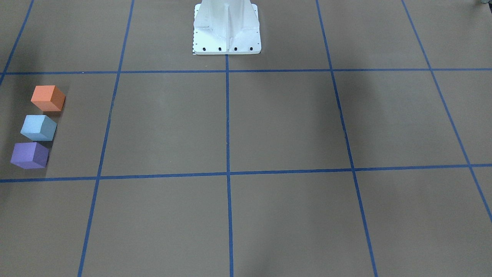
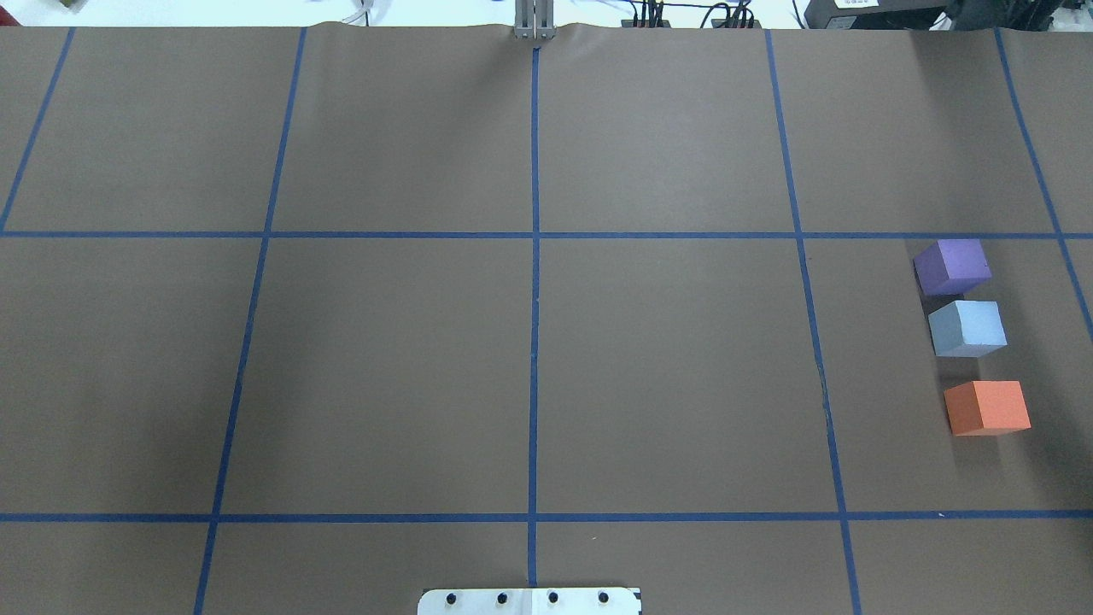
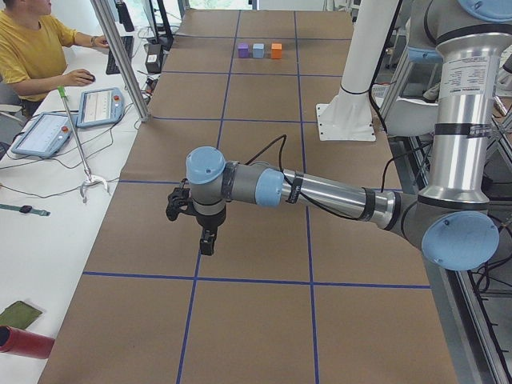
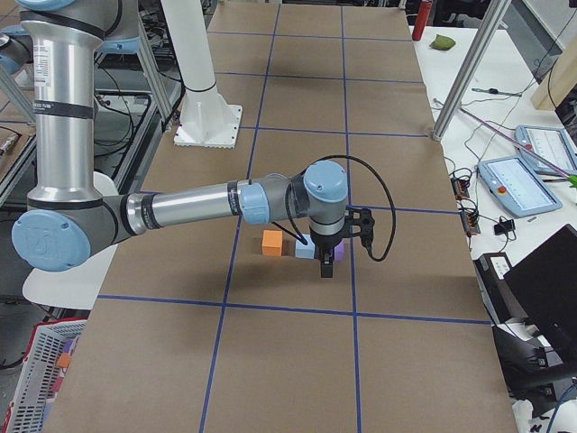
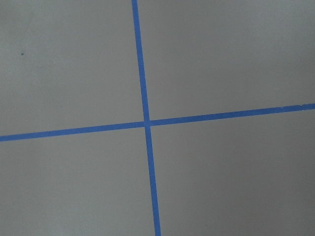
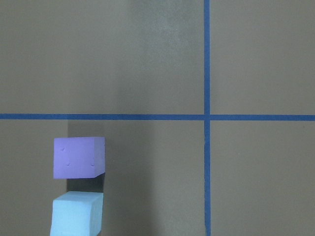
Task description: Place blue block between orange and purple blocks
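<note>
Overhead exterior: blue block [image 2: 967,328] sits on desk [image 2: 546,384] betw. purple block [image 2: 952,266] & orange block [image 2: 987,407], 3 in a row nr the desk's right end, small gaps, blue nearer purple. Right tool [image 4: 326,263] hangs above the row, left tool [image 3: 206,240] over bare desk, well apart. Can't tell how far open either tool is, but neither grips anything.

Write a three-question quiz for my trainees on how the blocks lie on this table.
1. True or false: the blue block lies between the orange block and the purple block.
2. Which block is nearest the robot's base? A orange, B blue, C purple.
3. Fill in: the ____ wrist-mounted view shows two of the blocks.
Key: 1 true; 2 A; 3 right.
</note>
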### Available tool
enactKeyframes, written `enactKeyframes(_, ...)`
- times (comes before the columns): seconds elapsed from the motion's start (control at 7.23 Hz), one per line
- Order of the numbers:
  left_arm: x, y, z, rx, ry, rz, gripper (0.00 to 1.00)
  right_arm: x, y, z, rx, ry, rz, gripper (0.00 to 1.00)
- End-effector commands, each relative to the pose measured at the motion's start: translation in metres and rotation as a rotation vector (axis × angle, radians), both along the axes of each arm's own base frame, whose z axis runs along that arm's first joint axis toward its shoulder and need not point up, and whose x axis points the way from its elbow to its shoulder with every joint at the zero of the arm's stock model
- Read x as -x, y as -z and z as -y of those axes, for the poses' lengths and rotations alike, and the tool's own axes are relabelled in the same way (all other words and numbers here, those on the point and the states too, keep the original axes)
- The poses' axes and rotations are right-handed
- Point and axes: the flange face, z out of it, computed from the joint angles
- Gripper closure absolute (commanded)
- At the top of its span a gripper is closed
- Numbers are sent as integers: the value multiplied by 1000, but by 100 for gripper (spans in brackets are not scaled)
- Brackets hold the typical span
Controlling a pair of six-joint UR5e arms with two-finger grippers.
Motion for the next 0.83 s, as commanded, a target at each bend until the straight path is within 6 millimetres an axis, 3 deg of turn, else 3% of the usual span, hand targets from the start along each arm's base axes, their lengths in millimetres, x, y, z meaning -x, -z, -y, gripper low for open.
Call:
enactKeyframes(0.0, 0, 2, 0, 12, 5, -1, 0, 2, -2, -1, 10, -4, -9, 0)
enactKeyframes(0.28, 1, 1, -2, 14, 5, -1, 0, 3, -5, -3, 9, 7, -11, 0)
enactKeyframes(0.69, 0, 0, -2, 11, 5, -3, 0, 2, -30, -20, 61, 8, -16, 0)
